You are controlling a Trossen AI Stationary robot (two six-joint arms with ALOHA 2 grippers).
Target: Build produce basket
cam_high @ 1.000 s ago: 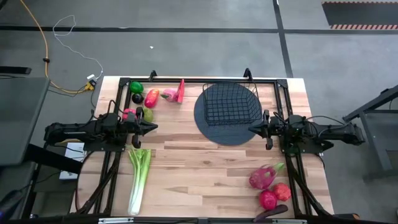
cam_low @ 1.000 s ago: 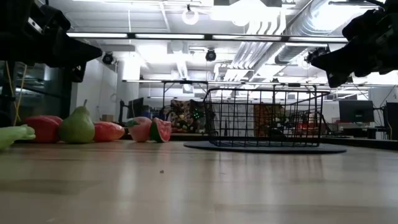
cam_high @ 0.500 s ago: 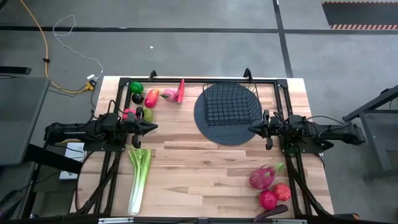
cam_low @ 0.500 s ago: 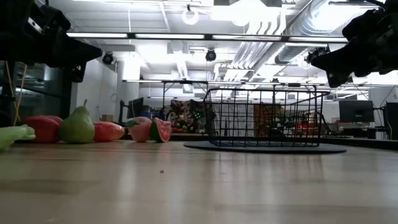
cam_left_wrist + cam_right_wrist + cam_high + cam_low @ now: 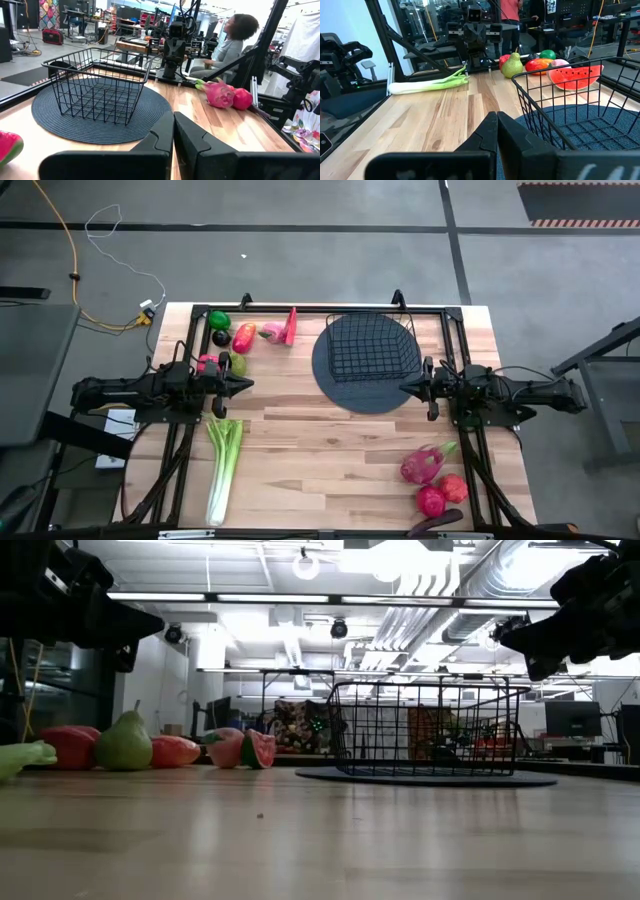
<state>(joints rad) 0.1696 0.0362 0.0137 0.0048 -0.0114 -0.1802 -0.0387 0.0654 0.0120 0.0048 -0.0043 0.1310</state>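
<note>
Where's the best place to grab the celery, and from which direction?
Grip the celery across its pale stalk, near the middle, coming straight down. It lies flat lengthwise on the table, narrow there, with bare wood either side. The left hand is nearest.

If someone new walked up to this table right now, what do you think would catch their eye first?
Probably the empty black wire basket on its dark round mat toward the table's far side, with the two arms facing each other, the left claw and right claw both shut. Next, the bright produce: a long celery near the left arm and a pink dragon fruit by the right arm.
</note>
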